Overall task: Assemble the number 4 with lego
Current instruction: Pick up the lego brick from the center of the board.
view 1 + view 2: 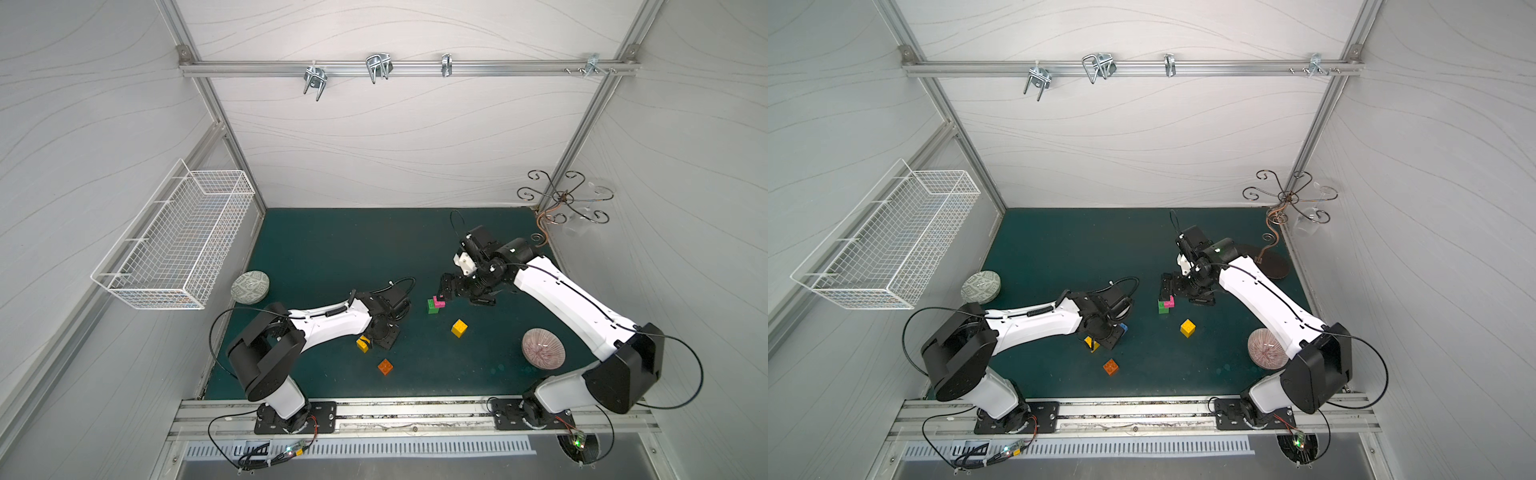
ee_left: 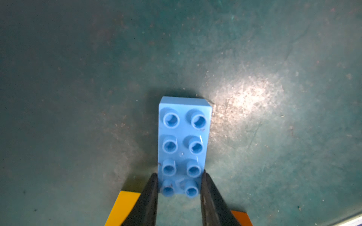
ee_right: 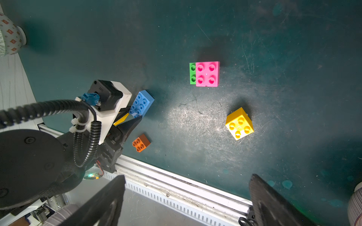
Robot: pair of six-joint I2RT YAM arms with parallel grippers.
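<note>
left gripper [image 2: 179, 184] pinches blue brick [image 2: 184, 137] by its very end, so it may pivot or slip on lift. right gripper [image 3: 187, 176] spread wide, empty.

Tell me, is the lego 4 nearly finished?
Not yet. Done: the pink brick sits on the green brick. In hand: the left claw pinches the blue brick at one end. Left: the yellow brick, a second yellow brick and the orange brick lie loose.
</note>
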